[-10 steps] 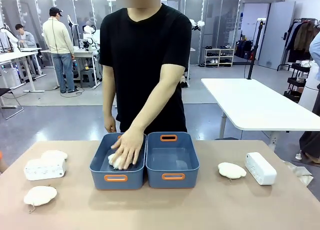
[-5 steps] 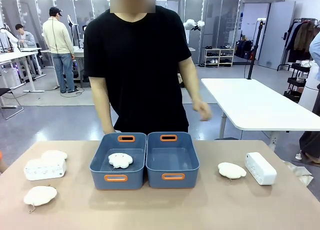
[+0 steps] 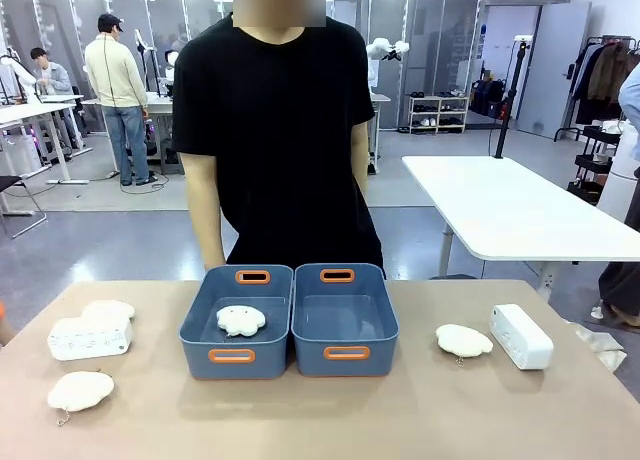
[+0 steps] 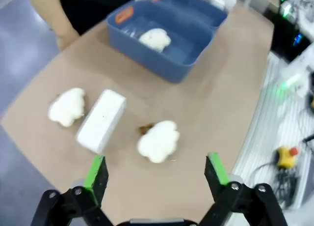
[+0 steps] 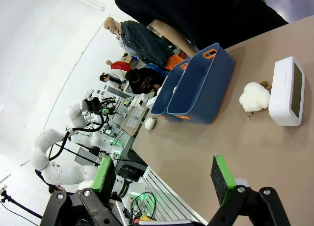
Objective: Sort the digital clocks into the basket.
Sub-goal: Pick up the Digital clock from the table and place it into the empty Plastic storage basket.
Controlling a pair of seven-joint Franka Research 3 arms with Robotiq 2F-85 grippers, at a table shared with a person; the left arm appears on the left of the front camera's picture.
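One white digital clock (image 3: pixel 90 338) lies at the table's left and another (image 3: pixel 521 336) at its right. Two blue baskets stand side by side mid-table: the left basket (image 3: pixel 200 355) holds a white paw plush (image 3: pixel 241 320), and the right basket (image 3: pixel 380 355) has nothing in it. In the left wrist view my left gripper (image 4: pixel 156 174) hangs open above the table, with the left clock (image 4: pixel 101 120) ahead of its fingers and the basket (image 4: pixel 147 64) beyond. My right gripper (image 5: pixel 164 179) is open too, well short of the right clock (image 5: pixel 287 91) and the baskets (image 5: pixel 216 93).
Paw plushes lie beside the clocks: two at the left (image 3: pixel 108 309) (image 3: pixel 80 390) and one at the right (image 3: pixel 463 340). A person in a black shirt (image 3: pixel 280 130) stands at the far edge behind the baskets, arms down.
The person's hand has left the left basket, leaving the paw plush inside, and the arm has dropped to the side. Neither clock has moved.
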